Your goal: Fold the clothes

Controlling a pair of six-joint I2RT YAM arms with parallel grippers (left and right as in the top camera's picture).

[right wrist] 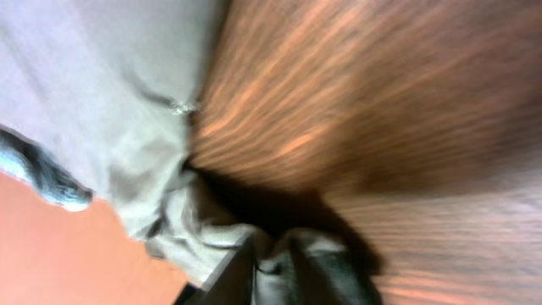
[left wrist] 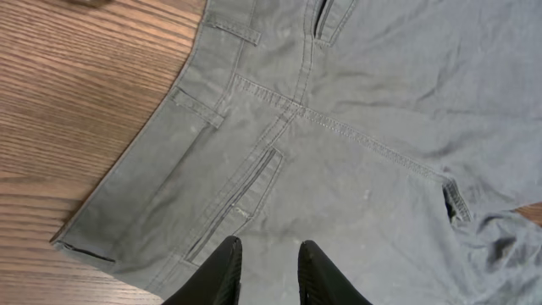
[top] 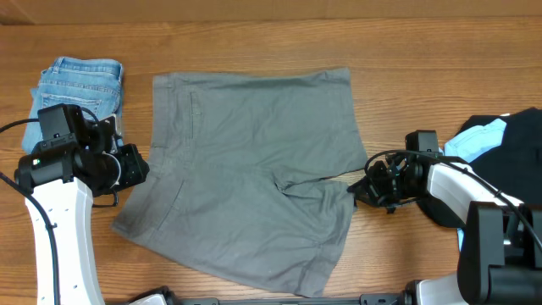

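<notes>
The grey shorts (top: 254,152) lie spread flat in the middle of the wooden table, waistband to the left and legs to the right. My left gripper (top: 140,165) hovers at the waistband edge. In the left wrist view its fingers (left wrist: 227,271) stand a little apart over the cloth (left wrist: 364,110) near a back pocket, with nothing between them. My right gripper (top: 357,190) sits at the shorts' right edge at the inner corner of the near leg's hem. In the blurred right wrist view this gripper (right wrist: 271,250) is shut on a bunched fold of the grey cloth (right wrist: 102,76).
Folded light-blue denim (top: 80,85) lies at the back left, beside the left arm. A black garment (top: 517,127) with a sky-blue one (top: 474,140) lies at the right edge, behind the right arm. Bare wood (top: 254,42) runs along the far side.
</notes>
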